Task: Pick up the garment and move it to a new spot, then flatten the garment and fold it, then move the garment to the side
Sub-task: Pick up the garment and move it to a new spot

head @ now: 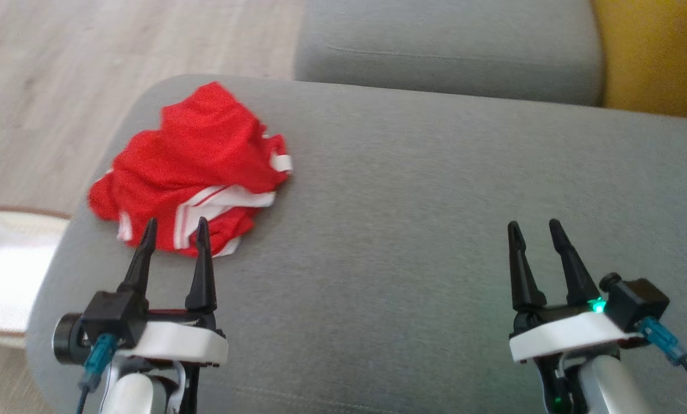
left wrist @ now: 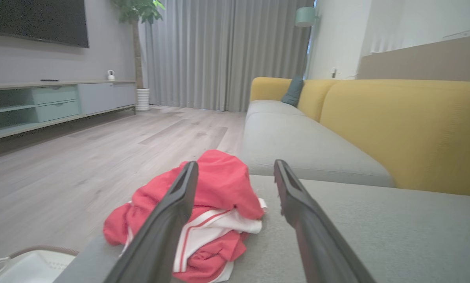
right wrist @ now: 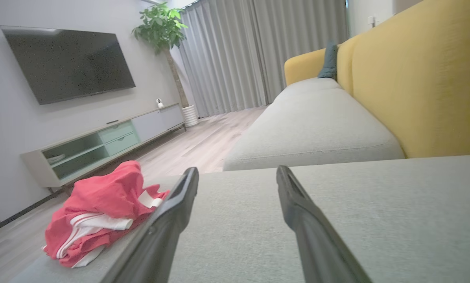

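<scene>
The red shorts (head: 194,167) are lying crumpled at the left corner of the grey cushion (head: 412,230), just ahead of the left gripper (head: 176,227), whose jaws are standing spread. The right gripper (head: 534,225), jaws likewise spread, is hovering well apart, so the left arm is nearer.

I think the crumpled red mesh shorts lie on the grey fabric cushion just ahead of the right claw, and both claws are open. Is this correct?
Not quite: the crumpled red mesh shorts lie just ahead of the left claw, not the right claw, as the head view shows. The grey fabric cushion and the open claws are correct.
</scene>
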You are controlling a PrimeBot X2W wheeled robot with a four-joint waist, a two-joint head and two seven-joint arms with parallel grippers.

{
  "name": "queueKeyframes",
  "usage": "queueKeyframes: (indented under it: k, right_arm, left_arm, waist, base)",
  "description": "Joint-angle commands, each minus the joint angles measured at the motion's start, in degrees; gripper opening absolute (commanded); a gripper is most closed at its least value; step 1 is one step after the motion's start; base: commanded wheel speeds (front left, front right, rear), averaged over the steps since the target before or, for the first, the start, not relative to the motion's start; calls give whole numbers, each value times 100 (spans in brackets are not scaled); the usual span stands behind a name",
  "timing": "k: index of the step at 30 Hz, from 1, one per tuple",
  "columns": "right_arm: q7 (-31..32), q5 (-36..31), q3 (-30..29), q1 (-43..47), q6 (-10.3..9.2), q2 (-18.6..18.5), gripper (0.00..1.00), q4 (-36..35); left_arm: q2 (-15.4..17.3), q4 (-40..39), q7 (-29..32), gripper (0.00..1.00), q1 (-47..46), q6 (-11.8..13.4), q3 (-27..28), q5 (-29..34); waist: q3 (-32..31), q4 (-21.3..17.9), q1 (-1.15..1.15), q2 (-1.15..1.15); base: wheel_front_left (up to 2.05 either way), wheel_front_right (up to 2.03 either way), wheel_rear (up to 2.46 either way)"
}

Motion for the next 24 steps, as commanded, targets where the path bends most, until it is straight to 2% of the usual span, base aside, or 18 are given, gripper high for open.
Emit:
queueKeyframes:
  k: [1,5,12,15,24]
  right_arm:
    - [-61,-6,163,-74,-4,-18,100,-163]
    - [-61,37,265,-8,-4,-18,100,-151]
    - [-61,124,446,17,-4,-18,100,-128]
    - [-61,152,522,23,-4,-18,100,-119]
    - [-61,152,656,-60,-4,-18,100,-50]
  left_arm:
    - [-3,-185,-45,100,-128,28,236,41]
    - [-3,-233,-45,100,-33,40,262,66]
    - [-3,-273,-45,100,69,14,317,108]
    - [-4,-332,-45,100,104,31,350,89]
    - [-4,-445,-45,100,171,66,466,22]
  waist:
    - [-74,434,0,0]
    - [-128,982,0,0]
    - [-148,1540,0,0]
    - [-143,1686,0,0]
    - [-84,1734,0,0]
  base:
    - [0,0,0]
    - [0,0,0]
    - [0,0,0]
    - [0,0,0]
    - [0,0,0]
